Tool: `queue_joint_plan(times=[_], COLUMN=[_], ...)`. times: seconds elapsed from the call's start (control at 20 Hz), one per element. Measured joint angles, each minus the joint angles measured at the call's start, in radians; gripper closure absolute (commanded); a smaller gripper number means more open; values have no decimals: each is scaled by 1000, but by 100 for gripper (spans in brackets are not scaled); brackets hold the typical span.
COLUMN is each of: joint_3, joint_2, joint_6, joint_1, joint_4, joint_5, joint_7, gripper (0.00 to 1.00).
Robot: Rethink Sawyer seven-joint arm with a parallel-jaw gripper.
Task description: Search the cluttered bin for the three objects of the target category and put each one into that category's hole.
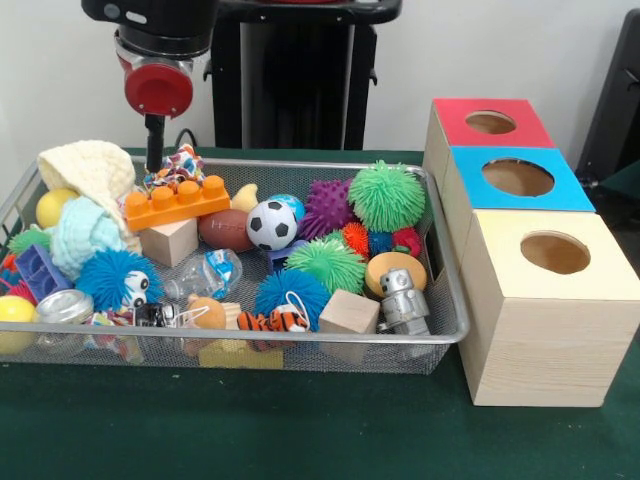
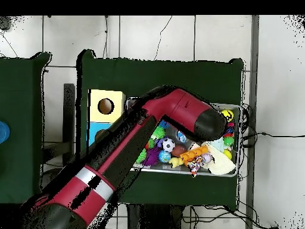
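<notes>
The wire bin (image 1: 440,335) is silvery grey metal on a dark green tablecloth (image 1: 300,430). Inside it, a toy brick (image 1: 178,202) is bright orange, a small ball (image 1: 271,225) is white with black patches, and a football-shaped toy (image 1: 224,229) is reddish brown. The spiky balls come in green (image 1: 386,195), purple (image 1: 328,205) and blue (image 1: 107,278), and the blue one has white eyes. A knitted cloth (image 1: 92,170) is cream, another (image 1: 84,232) pale mint. A toy tiger (image 1: 272,320) has orange and black stripes, and a little robot (image 1: 402,299) is silver. Two cubes (image 1: 168,241) are plain pale wood. The three boxes are pale wood with tops of red (image 1: 490,122), blue (image 1: 518,178) and pale yellow (image 1: 555,254). The arm (image 2: 179,110) is dark red with black and a white band.
</notes>
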Motion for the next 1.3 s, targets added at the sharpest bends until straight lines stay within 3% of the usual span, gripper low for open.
queue_joint_plan(times=[0.7, 1.05, 1.3], joint_3=[-48, -44, -15], joint_2=[26, 43, 33], joint_6=[-47, -46, -12], joint_1=[47, 64, 64], joint_4=[0, 1, 20], joint_5=[-179, -182, -134], joint_7=[0, 0, 0], gripper=[0, 0, 0])
